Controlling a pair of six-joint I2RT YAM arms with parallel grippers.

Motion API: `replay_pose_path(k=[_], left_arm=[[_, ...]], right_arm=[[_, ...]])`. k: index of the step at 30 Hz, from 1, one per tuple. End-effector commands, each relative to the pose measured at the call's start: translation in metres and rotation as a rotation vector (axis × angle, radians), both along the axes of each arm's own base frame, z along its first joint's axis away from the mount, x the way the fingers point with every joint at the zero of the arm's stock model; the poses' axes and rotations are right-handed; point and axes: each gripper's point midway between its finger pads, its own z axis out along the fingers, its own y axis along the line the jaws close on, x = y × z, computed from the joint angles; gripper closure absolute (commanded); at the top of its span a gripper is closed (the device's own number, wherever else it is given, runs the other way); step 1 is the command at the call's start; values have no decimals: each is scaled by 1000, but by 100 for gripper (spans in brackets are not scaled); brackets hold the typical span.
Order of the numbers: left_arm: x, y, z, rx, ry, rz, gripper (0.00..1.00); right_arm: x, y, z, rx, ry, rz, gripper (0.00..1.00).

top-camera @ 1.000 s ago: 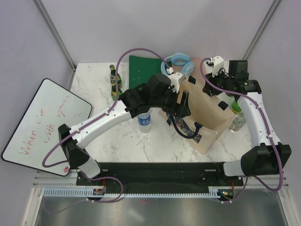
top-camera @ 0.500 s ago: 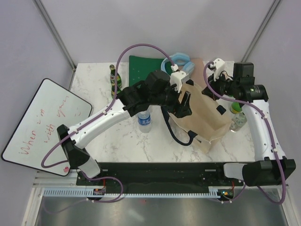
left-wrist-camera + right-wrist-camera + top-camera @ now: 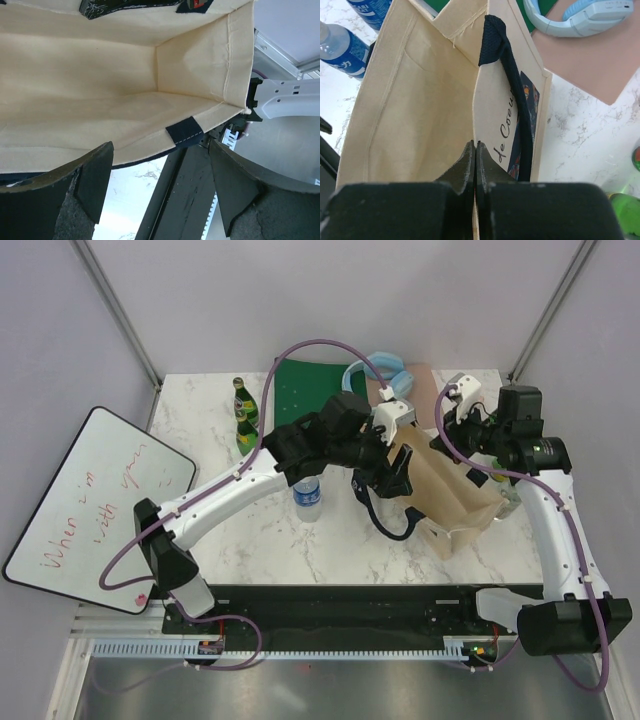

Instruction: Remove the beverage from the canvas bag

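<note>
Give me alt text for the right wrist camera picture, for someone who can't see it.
The right gripper is shut on the rim of the open canvas bag, whose beige inside shows nothing in it. A dark strap handle runs along its printed side; blue-labelled water bottles and light blue headphones sit beyond.

Marble table [image 3: 250, 530] holds water bottle [image 3: 309, 494], two green bottles [image 3: 243, 416], green mat [image 3: 310, 390].

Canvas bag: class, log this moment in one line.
left claw: open at boxy beige canvas bag mouth | right claw: shut on bag wall | visible interior: empty
</note>
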Motion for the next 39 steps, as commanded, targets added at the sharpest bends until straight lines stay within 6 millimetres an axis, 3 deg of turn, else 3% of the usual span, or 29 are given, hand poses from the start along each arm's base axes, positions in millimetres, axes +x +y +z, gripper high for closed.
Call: replay_pose_path(k=[1,5,6,8,9,11,12,14,15,20,24,27,33,39], left_arm=[[2,-5,7,-22,-58,-32,16],[15,3,11,-6,-106,49,15],[18,6,15,-8,-120,72,15],[28,13,18,5,-148,139,13],[33,17,18,11,-157,167,13],[42,26,26,10,-183,234,11],[46,30,29,8,-189,257,11],[53,40,37,-2,-198,311,9],[60,47,40,-6,-199,337,9],[80,88,65,-72,-185,468,8],[107,139,71,-108,-166,621,7],[116,172,78,-130,-174,704,5],[117,228,90,-128,-249,855,0],[107,267,95,-95,-323,966,0]], right_arm=[[13,-9,5,-2,-30,-75,99],[19,-21,1,-44,-32,-145,85],[20,-23,0,-52,-30,-156,75],[23,-29,1,-73,-37,-187,63],[24,-31,6,-77,-51,-196,50],[25,-36,13,-93,-70,-219,39],[25,-39,21,-98,-94,-232,26],[26,-44,28,-113,-116,-257,15],[25,-46,36,-115,-140,-266,4],[27,-63,61,-125,-204,-356,2],[28,-90,89,-113,-282,-511,2],[25,-108,107,-86,-332,-634,2],[17,-139,136,30,-404,-869,2],[11,-177,146,66,-450,-1136,2]])
